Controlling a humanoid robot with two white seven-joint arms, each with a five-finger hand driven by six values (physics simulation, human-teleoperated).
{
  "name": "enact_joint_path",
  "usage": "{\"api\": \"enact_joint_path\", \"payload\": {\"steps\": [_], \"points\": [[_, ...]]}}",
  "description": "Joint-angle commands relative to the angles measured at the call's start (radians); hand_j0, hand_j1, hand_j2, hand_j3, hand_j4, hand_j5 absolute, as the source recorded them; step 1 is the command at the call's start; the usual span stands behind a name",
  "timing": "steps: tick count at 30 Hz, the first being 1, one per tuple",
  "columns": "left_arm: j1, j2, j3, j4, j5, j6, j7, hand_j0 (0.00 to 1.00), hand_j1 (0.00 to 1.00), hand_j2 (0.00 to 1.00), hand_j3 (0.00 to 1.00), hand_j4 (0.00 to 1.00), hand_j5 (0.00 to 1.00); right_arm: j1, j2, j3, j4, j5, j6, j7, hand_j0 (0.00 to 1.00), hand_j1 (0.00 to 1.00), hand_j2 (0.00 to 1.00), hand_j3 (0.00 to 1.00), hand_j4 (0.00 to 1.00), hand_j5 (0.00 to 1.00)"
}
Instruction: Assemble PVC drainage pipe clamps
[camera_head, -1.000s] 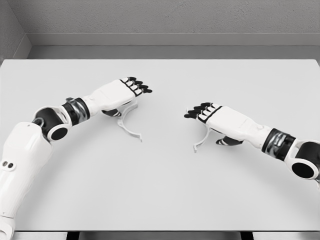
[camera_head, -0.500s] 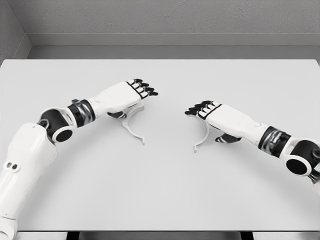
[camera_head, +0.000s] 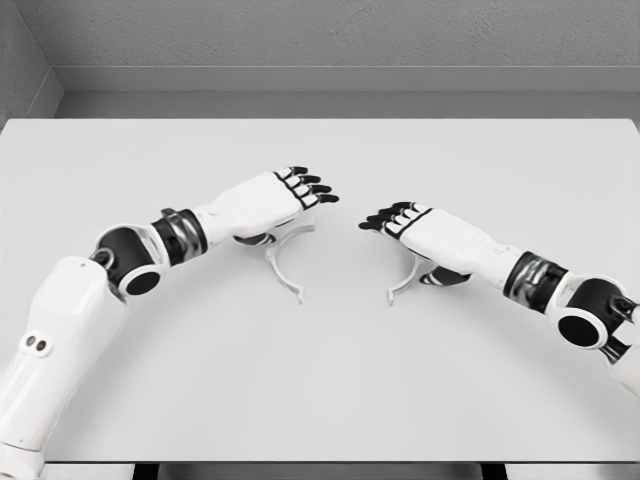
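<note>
Two white curved clamp halves lie low over the white table (camera_head: 320, 390). My left hand (camera_head: 296, 200) comes in from the lower left and holds the left clamp half (camera_head: 284, 266) under its palm, the thumb tucked below and the fingers stretched out to the right. My right hand (camera_head: 400, 222) comes in from the right and holds the right clamp half (camera_head: 403, 284) the same way, with its fingers pointing left. The two open arcs face each other with a gap between them, and the fingertips of both hands are a short way apart.
A grey wall (camera_head: 320, 40) runs behind the table's far edge. Only the two arms and the clamp halves are on the tabletop.
My left hand has carried its clamp half to the right and slightly toward me. My right hand has shifted a little left, so the gap between the hands is smaller.
</note>
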Motion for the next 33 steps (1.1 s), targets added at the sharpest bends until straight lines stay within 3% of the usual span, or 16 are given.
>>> {"api": "enact_joint_path", "payload": {"steps": [1,5,10,19,20,22,25,30,33], "points": [[0.0,-0.004,-0.003,-0.007,0.006,0.001,-0.001,1.0,1.0,1.0,1.0,1.0,1.0,0.0,0.014,0.001,0.005,0.008,0.0,0.003,1.0,1.0,1.0,1.0,1.0,1.0],[-0.002,0.002,0.012,-0.004,0.007,0.003,0.001,1.0,1.0,1.0,1.0,1.0,1.0,0.0,0.02,0.001,0.005,0.011,0.0,0.003,1.0,1.0,1.0,1.0,1.0,1.0],[-0.003,0.013,0.1,0.011,0.009,0.001,0.001,1.0,1.0,1.0,1.0,1.0,1.0,-0.008,0.048,0.01,0.001,0.025,0.0,0.02,1.0,1.0,1.0,1.0,1.0,1.0],[0.043,0.061,0.089,-0.03,0.021,-0.057,0.002,1.0,1.0,1.0,1.0,1.0,1.0,-0.003,0.062,0.01,-0.007,0.037,-0.007,0.034,1.0,1.0,1.0,1.0,1.0,1.0],[0.048,0.059,0.086,-0.03,0.02,-0.057,0.002,1.0,1.0,1.0,1.0,1.0,1.0,0.0,0.051,0.008,-0.022,0.037,-0.009,0.034,1.0,1.0,1.0,1.0,1.0,1.0],[0.048,0.056,0.071,-0.03,0.02,-0.057,0.002,1.0,1.0,1.0,1.0,1.0,1.0,0.008,-0.052,-0.004,-0.076,0.031,-0.018,0.034,1.0,1.0,1.0,1.0,1.0,1.0],[0.046,0.047,0.062,-0.03,0.02,-0.057,0.002,1.0,1.0,1.0,1.0,1.0,1.0,0.012,-0.096,-0.053,-0.07,0.02,-0.032,0.034,1.0,1.0,1.0,1.0,1.0,1.0],[0.046,0.038,0.031,-0.03,0.018,-0.057,0.002,1.0,1.0,1.0,1.0,1.0,1.0,-0.002,-0.099,-0.153,0.036,0.014,-0.026,0.037,1.0,1.0,1.0,1.0,1.0,1.0],[0.046,0.019,0.022,-0.03,0.015,-0.057,0.001,1.0,1.0,1.0,1.0,1.0,1.0,-0.057,-0.047,-0.173,0.16,0.014,-0.03,0.05,1.0,1.0,1.0,1.0,1.0,1.0]]}}
